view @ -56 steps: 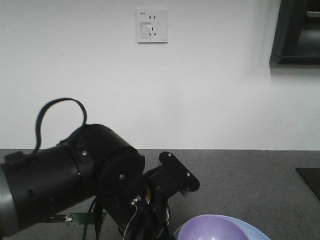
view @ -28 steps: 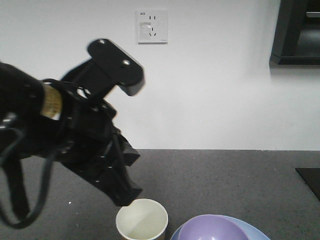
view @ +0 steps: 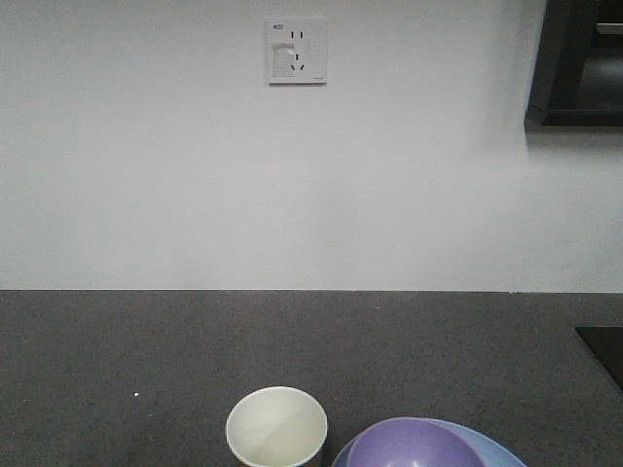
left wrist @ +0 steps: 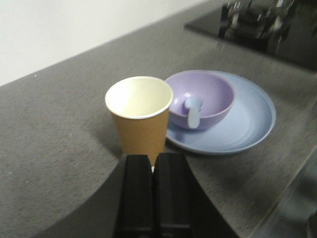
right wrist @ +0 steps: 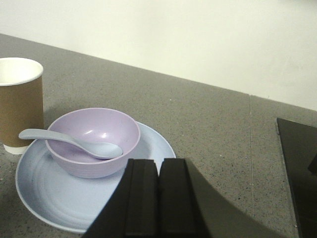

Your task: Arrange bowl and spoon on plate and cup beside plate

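Observation:
The lavender bowl sits on the pale blue plate, and the pale blue spoon lies in it with the handle over the rim. The brown paper cup stands upright beside the plate, touching its edge, and is empty. In the front view the cup and the bowl show at the bottom edge. My left gripper is shut and empty, just short of the cup and higher than its rim. My right gripper is shut and empty, held high, clear of the plate.
A dark grey counter runs to a white wall with a socket. A black glass hob lies beyond the plate, its edge to the right in the right wrist view. A dark cabinet hangs at upper right.
The left arm, which filled the front view over the cup's spot, has lifted away and left that view. The cup stands free beside the plate.

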